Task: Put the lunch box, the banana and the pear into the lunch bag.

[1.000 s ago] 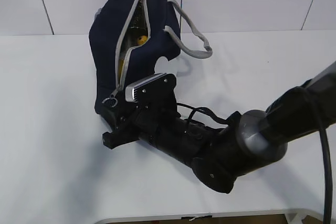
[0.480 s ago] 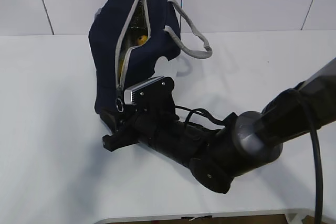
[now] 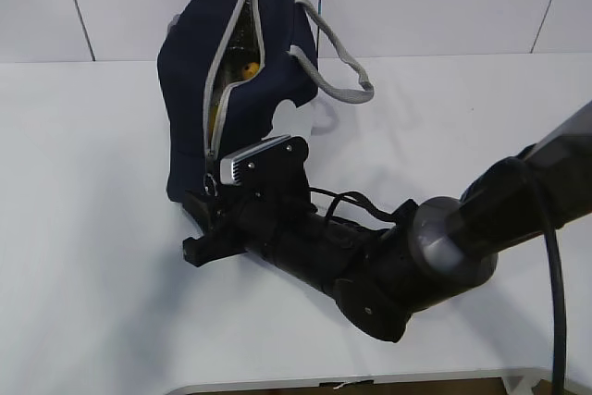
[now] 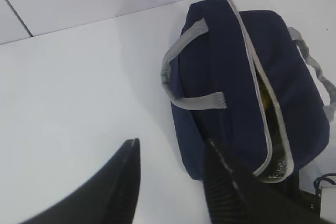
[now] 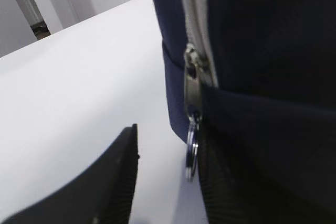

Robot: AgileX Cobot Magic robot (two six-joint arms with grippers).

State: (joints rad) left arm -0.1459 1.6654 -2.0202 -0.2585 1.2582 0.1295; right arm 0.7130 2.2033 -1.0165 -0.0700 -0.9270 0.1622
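The lunch bag (image 3: pixel 199 90) is stood on the bench (image 3: pixel 83 228), zip half undone – yellow fruit seen inside. The right tool (image 5: pixel 168 174) is parted around its ring pull (image 5: pixel 192 156), presumably for zipping; nothing's clamped yet.

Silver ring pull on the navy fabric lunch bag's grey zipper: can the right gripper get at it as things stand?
Probably yes. The ring pull hangs free between the right gripper's fingers, beside the right-hand one; nothing blocks it.
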